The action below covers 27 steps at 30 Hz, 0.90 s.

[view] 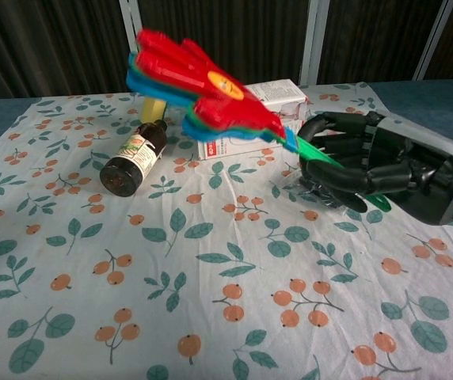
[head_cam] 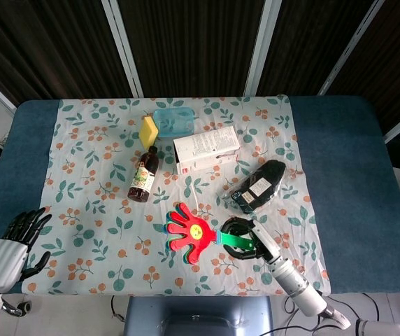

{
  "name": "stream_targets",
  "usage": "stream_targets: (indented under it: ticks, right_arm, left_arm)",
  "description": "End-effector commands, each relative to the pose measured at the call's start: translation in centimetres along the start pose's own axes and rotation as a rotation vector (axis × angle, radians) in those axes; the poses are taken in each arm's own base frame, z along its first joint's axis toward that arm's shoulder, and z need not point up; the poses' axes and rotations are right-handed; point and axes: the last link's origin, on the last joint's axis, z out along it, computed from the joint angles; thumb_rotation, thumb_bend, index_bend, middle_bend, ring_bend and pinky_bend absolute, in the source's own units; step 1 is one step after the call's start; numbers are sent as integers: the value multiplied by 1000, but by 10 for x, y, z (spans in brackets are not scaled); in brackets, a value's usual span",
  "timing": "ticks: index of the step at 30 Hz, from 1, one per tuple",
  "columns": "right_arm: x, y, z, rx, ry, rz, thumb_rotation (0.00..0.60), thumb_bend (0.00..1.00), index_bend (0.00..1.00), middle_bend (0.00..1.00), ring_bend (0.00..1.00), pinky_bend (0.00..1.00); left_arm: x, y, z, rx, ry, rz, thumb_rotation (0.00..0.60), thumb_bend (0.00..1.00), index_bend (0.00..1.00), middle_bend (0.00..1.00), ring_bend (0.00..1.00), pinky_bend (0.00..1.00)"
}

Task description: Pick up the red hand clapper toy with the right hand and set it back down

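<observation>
The red hand clapper toy has a red palm with a yellow face, coloured layers behind it and a green handle. My right hand grips that handle and holds the toy up off the floral cloth, with the palm tilted up and to the left in the chest view. My left hand hangs off the table's near left corner, fingers spread and holding nothing; only the head view shows it.
A white box, a dark bottle, a yellow sponge, a blue dish and a black pouch lie on the floral cloth.
</observation>
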Motion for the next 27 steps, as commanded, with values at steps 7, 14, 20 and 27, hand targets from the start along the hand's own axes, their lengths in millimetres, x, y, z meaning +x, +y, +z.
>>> stream_targets:
  ticks: [7, 14, 20, 27]
  right_arm:
    - [-10, 25, 23, -171, -12, -535, 600, 480, 883, 677, 765, 931]
    - [-7, 36, 25, -188, -6, -631, 600, 480, 816, 670, 713, 898]
    - [-5, 41, 25, -237, -68, -644, 600, 326, 236, 319, 289, 493]
    - [23, 27, 1, -273, -109, -748, 600, 155, 0, 5, 0, 81]
  left_arm:
    - [1, 0, 0, -2, 3, -2, 600, 380, 0, 0, 0, 80]
    - [1, 0, -1, -4, 5, -4, 600, 381, 0, 0, 0, 79]
    - [1, 0, -1, -4, 6, -6, 600, 380, 0, 0, 0, 80]
    - [1, 0, 0, -4, 7, -5, 600, 382, 0, 0, 0, 79]
